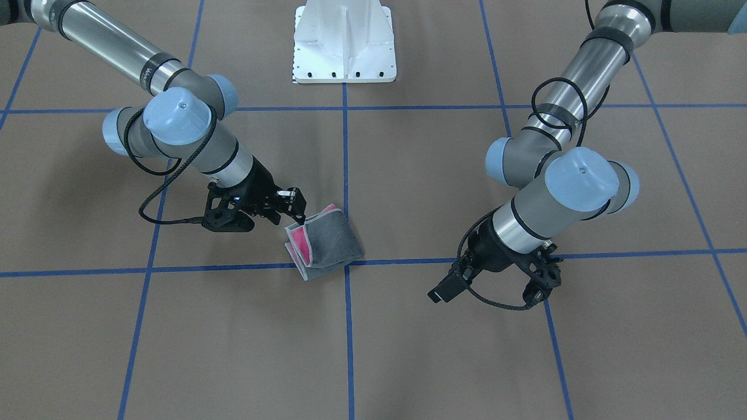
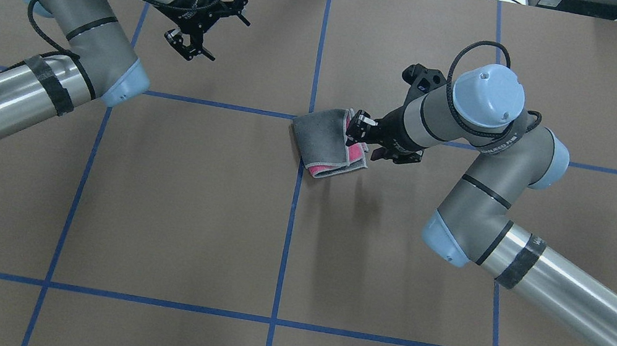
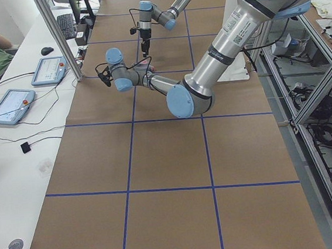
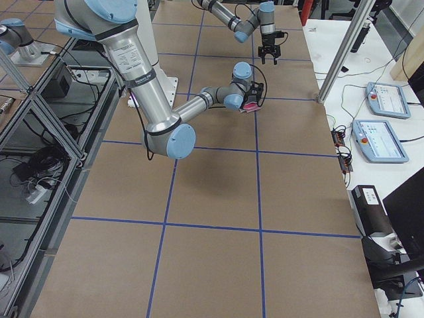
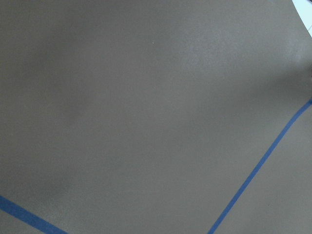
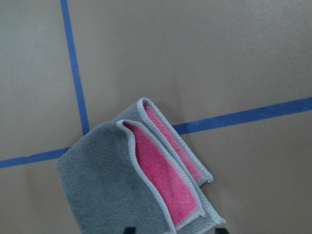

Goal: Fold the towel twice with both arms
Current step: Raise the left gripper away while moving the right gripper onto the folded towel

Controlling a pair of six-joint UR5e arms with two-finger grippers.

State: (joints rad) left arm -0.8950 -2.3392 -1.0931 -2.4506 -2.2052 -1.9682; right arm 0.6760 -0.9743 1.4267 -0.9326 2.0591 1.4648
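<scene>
towel: dark grey outside, pink inside, light grey edging
desk: brown with a blue line grid
pedestal: white

Bare brown table surrounds the folded towel; only the right gripper crowds its robot-right edge.

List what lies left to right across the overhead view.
Left gripper → towel → right gripper, at the towel's right edge.
</scene>
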